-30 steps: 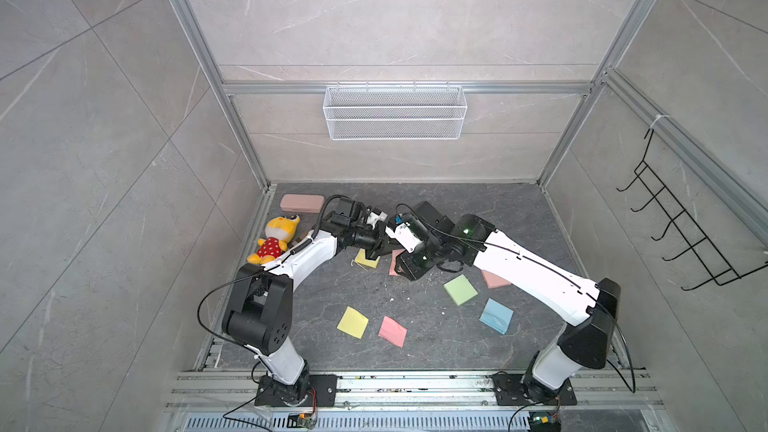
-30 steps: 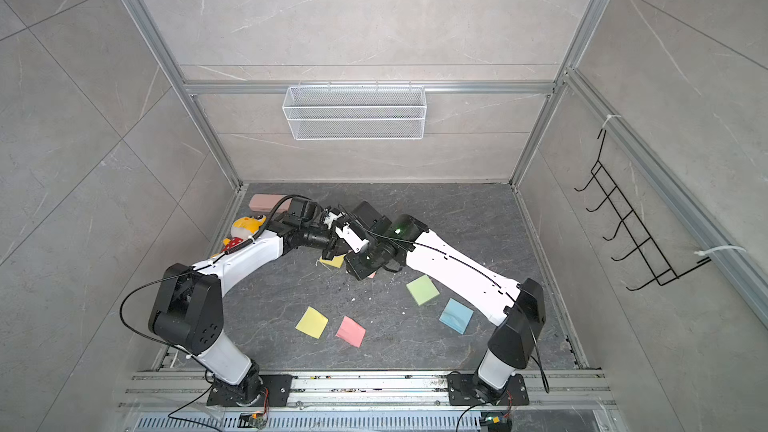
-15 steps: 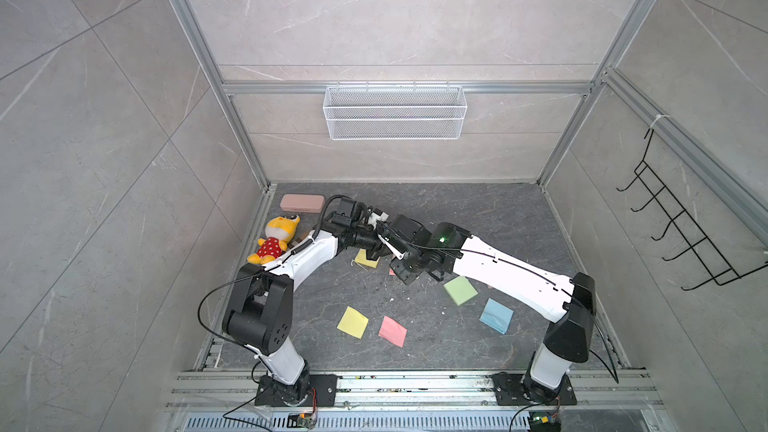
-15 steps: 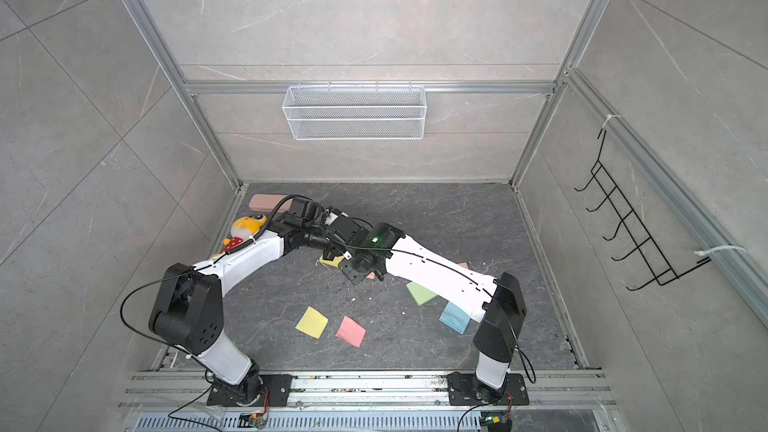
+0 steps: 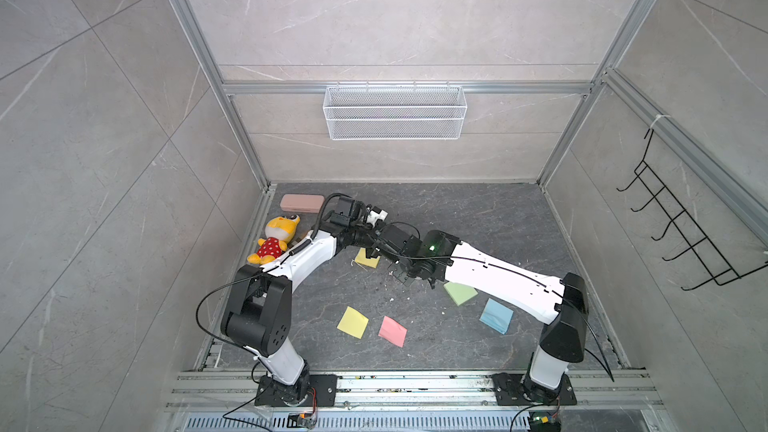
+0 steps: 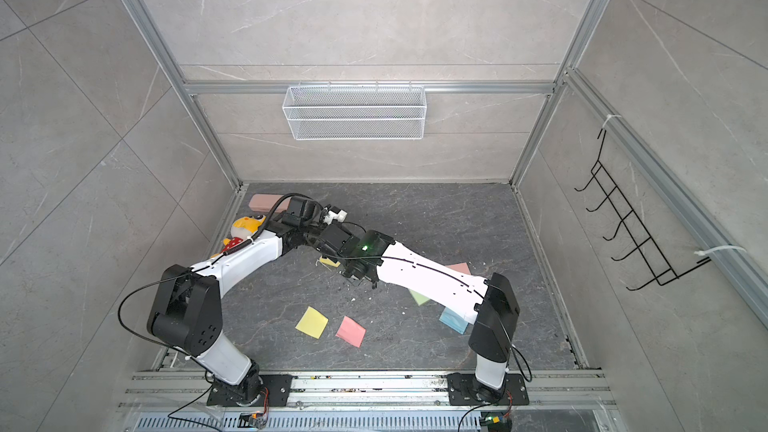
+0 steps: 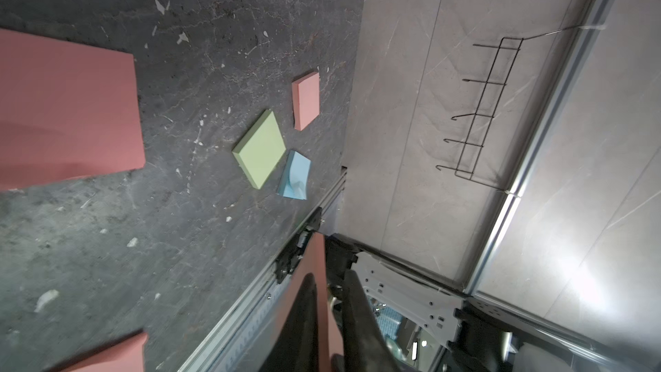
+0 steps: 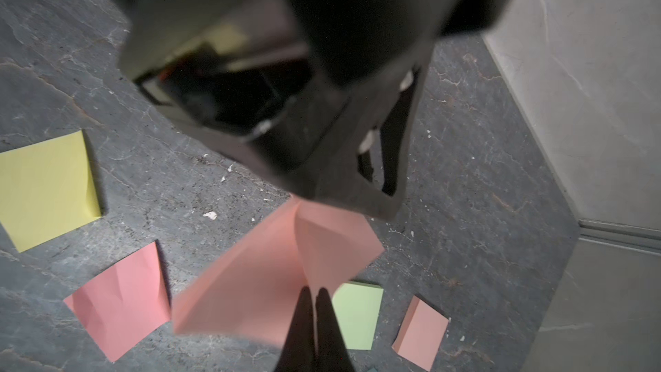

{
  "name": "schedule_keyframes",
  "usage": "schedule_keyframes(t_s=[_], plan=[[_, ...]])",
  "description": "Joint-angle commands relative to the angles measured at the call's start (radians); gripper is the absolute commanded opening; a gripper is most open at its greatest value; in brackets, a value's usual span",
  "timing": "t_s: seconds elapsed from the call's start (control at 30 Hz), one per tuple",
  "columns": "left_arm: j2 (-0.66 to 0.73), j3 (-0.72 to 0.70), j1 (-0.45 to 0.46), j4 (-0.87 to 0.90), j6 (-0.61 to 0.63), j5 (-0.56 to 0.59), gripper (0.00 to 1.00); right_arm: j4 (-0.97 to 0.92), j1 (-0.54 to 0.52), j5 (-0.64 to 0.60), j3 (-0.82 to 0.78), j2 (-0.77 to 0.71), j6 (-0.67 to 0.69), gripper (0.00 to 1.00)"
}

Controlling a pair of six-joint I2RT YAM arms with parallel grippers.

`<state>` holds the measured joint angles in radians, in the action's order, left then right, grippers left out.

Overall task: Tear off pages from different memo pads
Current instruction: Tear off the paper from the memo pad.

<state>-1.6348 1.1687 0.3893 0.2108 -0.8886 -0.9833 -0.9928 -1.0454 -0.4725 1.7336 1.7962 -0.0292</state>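
Salmon page [image 8: 250, 280], lower centre of my right-wrist frame, was pinched at one corner by the closed right gripper [image 8: 314, 293], its far corner reaching the left gripper [image 7: 329, 275], whose hold I couldn't judge, apparently for hand-over.

Bright, even top views; dimmer, blurred wrist views; glare on wall [image 7: 586, 280].

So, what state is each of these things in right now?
right gripper: shut on the raised pink sheet.
raised pink sheet: lifted, creased.
left gripper: slightly open, pink paper between its fingers.
blue pad: top page curled up.
green pad: lying flat.
loose pink sheet: lying creased.
yellow sheet: lying flat.
pink case: closed.
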Motion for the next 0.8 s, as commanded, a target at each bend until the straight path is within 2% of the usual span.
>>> schedule_keyframes(t_s=[0.0,0.1,0.17,0.27,0.37,0.43,0.57,0.73,0.77], plan=[[0.103,-0.040,-0.056,-0.171,-0.060,-0.089,0.39,-0.006,0.000,-0.060,0.006,-0.046,0.081,0.00],[0.151,-0.120,-0.098,-0.363,-0.126,-0.099,0.56,-0.037,0.006,-0.027,0.060,-0.047,0.106,0.00],[0.184,-0.159,-0.108,-0.418,-0.107,-0.088,0.65,-0.067,0.014,-0.001,0.105,-0.037,0.112,0.00],[0.265,-0.206,-0.107,-0.408,0.020,-0.045,0.74,-0.115,0.028,0.046,0.178,-0.020,0.112,0.00],[0.356,-0.267,-0.095,-0.396,0.150,-0.003,0.80,-0.159,0.034,0.072,0.248,-0.003,0.101,0.00],[0.388,-0.290,-0.085,-0.388,0.208,0.004,0.81,-0.182,0.033,0.091,0.285,0.005,0.094,0.00],[0.412,-0.325,-0.081,-0.435,0.212,-0.015,0.80,-0.219,0.035,0.116,0.337,0.022,0.084,0.00],[0.387,-0.302,-0.073,-0.385,0.242,-0.045,0.65,-0.244,0.035,0.141,0.382,0.029,0.068,0.00],[0.379,-0.293,-0.073,-0.375,0.247,-0.056,0.58,-0.244,0.035,0.143,0.385,0.029,0.064,0.00]])
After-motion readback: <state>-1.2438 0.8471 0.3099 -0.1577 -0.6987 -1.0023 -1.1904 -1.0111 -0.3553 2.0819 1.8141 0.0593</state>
